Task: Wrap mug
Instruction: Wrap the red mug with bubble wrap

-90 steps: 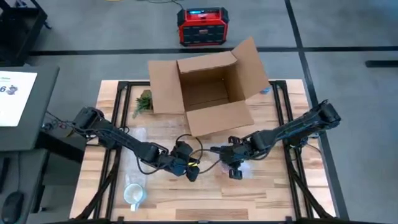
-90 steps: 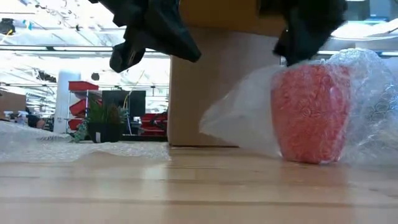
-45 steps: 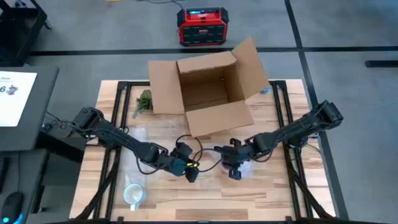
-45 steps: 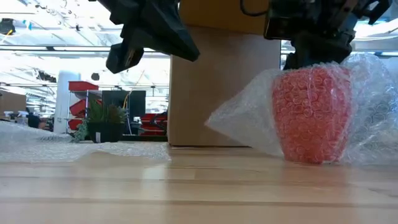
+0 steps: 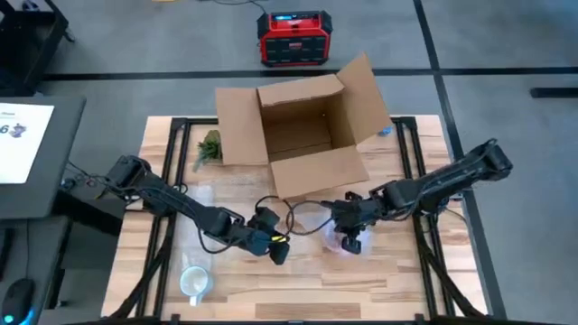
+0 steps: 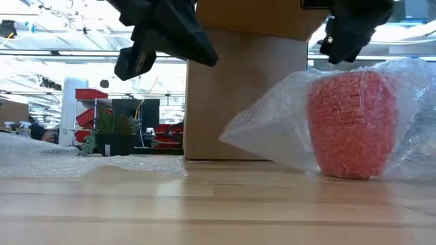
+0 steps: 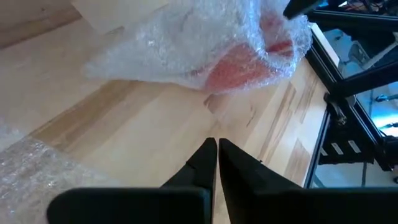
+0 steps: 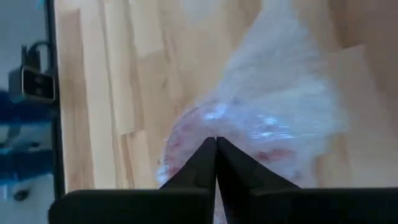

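Red mug point(image 6: 351, 126) is stood upright on desk point(image 5: 397, 271), draped in bubble wrap point(image 6: 272, 133); right hand point(image 5: 350, 236) is held above it, left hand point(image 5: 278, 250) beside, both pinched together, empty.

The work surface is a light wooden table point(image 5: 397, 280) of butcher-block planks, mounted on a black metal frame point(image 5: 161, 208) whose rails show along both sides in the high view. The surrounding floor point(image 5: 506, 54) is grey and marked with dark tape lines point(image 5: 424, 32). A red and black portable power unit point(image 5: 291, 38) stands on the floor beyond the far table edge. A dark side desk point(image 5: 36, 162) carrying a white sheet point(image 5: 20, 140) sits beside the table. In the low view, the room behind is brightly lit, with ceiling trusses point(image 6: 61, 20) overhead and red storage bins point(image 6: 92, 102) on shelving.
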You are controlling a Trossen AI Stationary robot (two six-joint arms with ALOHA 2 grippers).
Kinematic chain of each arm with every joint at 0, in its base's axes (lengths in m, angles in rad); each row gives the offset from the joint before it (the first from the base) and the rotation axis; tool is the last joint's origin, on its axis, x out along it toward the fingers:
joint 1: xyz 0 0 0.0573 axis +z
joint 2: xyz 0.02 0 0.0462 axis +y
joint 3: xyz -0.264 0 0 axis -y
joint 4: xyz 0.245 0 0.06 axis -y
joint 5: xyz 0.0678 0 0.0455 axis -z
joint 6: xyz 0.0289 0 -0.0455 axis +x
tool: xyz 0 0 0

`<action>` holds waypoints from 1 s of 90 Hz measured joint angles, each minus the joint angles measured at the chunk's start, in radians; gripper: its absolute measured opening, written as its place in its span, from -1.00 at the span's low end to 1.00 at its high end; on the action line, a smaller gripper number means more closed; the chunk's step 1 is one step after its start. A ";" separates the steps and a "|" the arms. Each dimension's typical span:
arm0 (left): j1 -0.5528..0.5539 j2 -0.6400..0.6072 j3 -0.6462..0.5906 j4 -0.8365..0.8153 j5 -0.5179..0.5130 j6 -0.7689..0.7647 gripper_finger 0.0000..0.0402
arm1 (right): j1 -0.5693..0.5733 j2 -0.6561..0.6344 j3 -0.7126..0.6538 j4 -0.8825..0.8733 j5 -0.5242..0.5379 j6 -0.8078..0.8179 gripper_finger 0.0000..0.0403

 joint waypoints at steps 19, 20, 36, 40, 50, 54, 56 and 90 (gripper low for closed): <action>0.000 0.000 0.000 -0.003 0.000 0.001 -1.00 | -0.043 0.092 -0.059 0.049 -0.015 0.002 -1.00; 0.000 0.000 0.000 -0.004 0.000 0.000 -1.00 | -0.043 0.100 -0.061 0.051 -0.019 0.002 -1.00; 0.000 0.000 0.000 -0.008 0.000 0.001 -1.00 | -0.010 0.223 -0.095 0.112 -0.037 0.004 -1.00; 0.000 0.000 0.000 -0.007 0.000 0.000 -1.00 | 0.000 0.245 -0.099 0.126 -0.035 0.004 -1.00; 0.000 0.000 0.000 -0.007 0.000 -0.001 -1.00 | 0.022 0.269 -0.094 0.136 -0.012 -0.001 -1.00; 0.000 0.000 0.000 -0.005 0.000 0.000 -1.00 | 0.023 0.267 -0.087 0.126 -0.010 -0.001 -1.00; 0.000 0.000 0.000 -0.006 0.000 0.000 -1.00 | 0.023 0.259 -0.081 0.115 -0.010 0.000 -1.00; 0.000 0.000 0.000 -0.006 0.000 -0.006 -1.00 | -0.044 0.018 0.063 -0.137 -0.064 -0.033 -1.00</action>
